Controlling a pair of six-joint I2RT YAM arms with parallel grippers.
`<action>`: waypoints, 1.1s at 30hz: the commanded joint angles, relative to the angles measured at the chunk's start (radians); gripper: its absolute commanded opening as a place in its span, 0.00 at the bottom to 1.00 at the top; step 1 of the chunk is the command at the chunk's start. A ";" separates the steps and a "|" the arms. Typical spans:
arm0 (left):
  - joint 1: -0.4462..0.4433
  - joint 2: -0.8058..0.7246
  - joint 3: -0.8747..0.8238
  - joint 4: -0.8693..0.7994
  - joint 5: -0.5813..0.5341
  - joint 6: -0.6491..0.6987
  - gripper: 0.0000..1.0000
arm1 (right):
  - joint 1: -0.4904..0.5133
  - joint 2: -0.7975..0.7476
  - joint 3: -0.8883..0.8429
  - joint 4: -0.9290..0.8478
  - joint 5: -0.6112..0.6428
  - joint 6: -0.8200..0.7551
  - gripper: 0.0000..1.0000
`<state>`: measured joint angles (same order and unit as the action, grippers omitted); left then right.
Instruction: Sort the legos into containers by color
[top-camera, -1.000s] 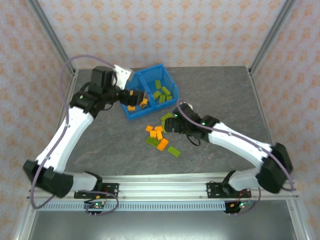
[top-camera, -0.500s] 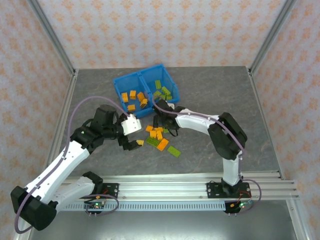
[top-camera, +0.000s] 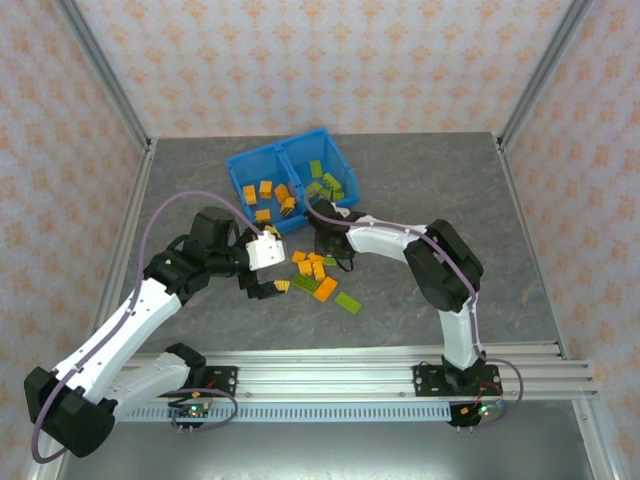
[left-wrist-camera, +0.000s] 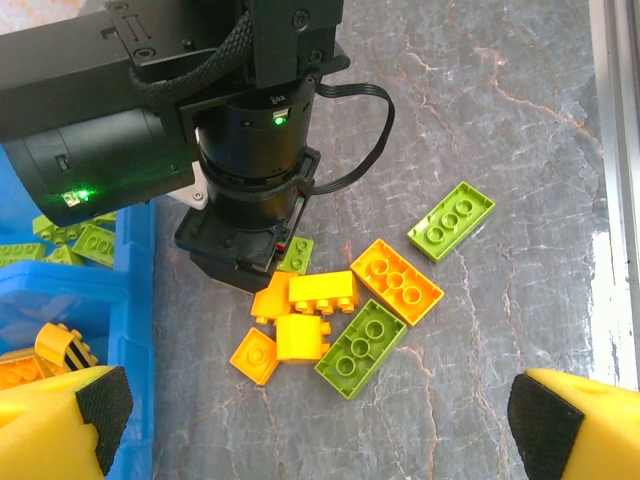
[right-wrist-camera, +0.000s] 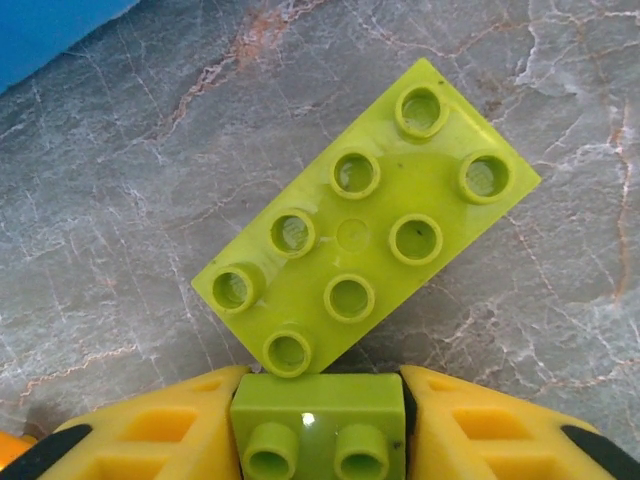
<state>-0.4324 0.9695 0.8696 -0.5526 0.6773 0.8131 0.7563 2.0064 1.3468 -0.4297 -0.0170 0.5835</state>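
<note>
The blue bin (top-camera: 237, 163) holds orange legos (top-camera: 264, 192) in its left container and green legos (top-camera: 326, 184) in its right one. More orange and green legos (top-camera: 318, 277) lie loose on the table in front of it. My right gripper (right-wrist-camera: 320, 425) is down at the far edge of this pile, shut on a small green lego (right-wrist-camera: 320, 398). A larger lime lego (right-wrist-camera: 365, 215) lies flat just beyond it. My left gripper (left-wrist-camera: 320, 430) hangs open at the pile's near-left side, over bare table.
The right arm's black wrist (left-wrist-camera: 250, 170) stands right behind the loose legos in the left wrist view. The bin's blue wall (left-wrist-camera: 135, 300) is at the left there. A metal rail (top-camera: 330, 375) runs along the table's near edge.
The left arm has swung from over the bin to a lower place above the table beside the loose pile. The right gripper has moved to the pile's far side and shut on a small green lego.
</note>
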 joint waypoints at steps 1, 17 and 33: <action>-0.012 0.000 0.014 0.043 0.045 0.009 1.00 | -0.002 -0.020 0.013 -0.028 0.038 0.010 0.38; -0.128 -0.118 -0.120 0.258 -0.130 -0.095 1.00 | -0.012 -0.189 0.221 -0.096 0.216 -0.250 0.31; -0.157 -0.179 -0.094 0.178 -0.280 -0.031 1.00 | -0.193 0.584 1.246 -0.192 0.101 -0.474 0.34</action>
<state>-0.5831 0.8082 0.7544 -0.3550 0.4400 0.7616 0.5846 2.5278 2.4737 -0.5659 0.1303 0.1493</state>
